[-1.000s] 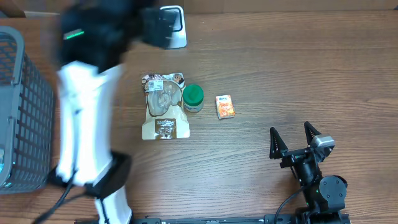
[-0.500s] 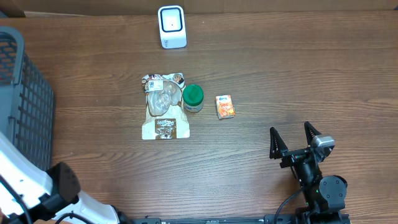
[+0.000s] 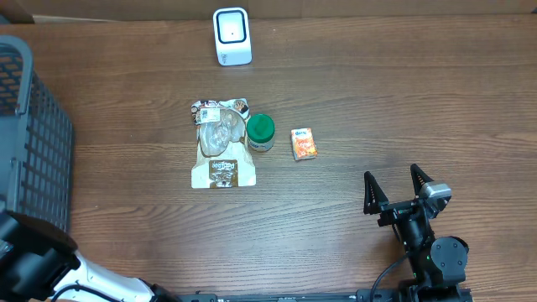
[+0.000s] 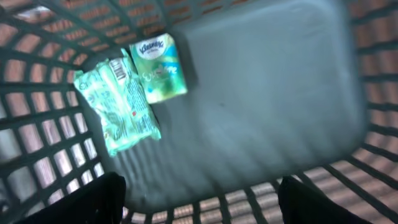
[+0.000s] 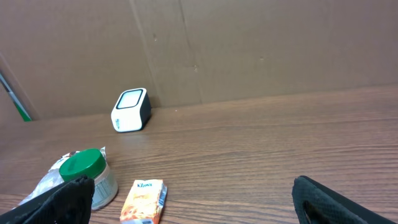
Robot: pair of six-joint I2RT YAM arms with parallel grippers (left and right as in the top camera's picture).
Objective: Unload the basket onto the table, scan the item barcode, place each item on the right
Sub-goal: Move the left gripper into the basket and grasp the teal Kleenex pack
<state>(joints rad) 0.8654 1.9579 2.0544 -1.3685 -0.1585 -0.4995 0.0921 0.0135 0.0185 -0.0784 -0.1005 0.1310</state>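
Brown wood-grain table carries three items in a loose row near its middle. They are a brown and clear plastic pouch lying flat, a small jar with a green lid just beside the pouch's right edge, and a small orange carton a little apart to the jar's right. None of them is held. The white box-shaped barcode scanner stands at the far edge, well apart from all three.

The right gripper sits low at the near right of the table, its two dark fingers spread wide with nothing between them. Its wrist camera looks across the wood toward the jar, carton and scanner.

The left arm is at the near left corner, beside the grey plastic lattice basket. The left gripper hangs over the basket's inside, fingers apart and empty. On the basket floor lie a light green tissue pack and a green crinkled packet, touching at one edge. This view is blurred, so the packet is perhaps a snack wrapper, but its print cannot be read.
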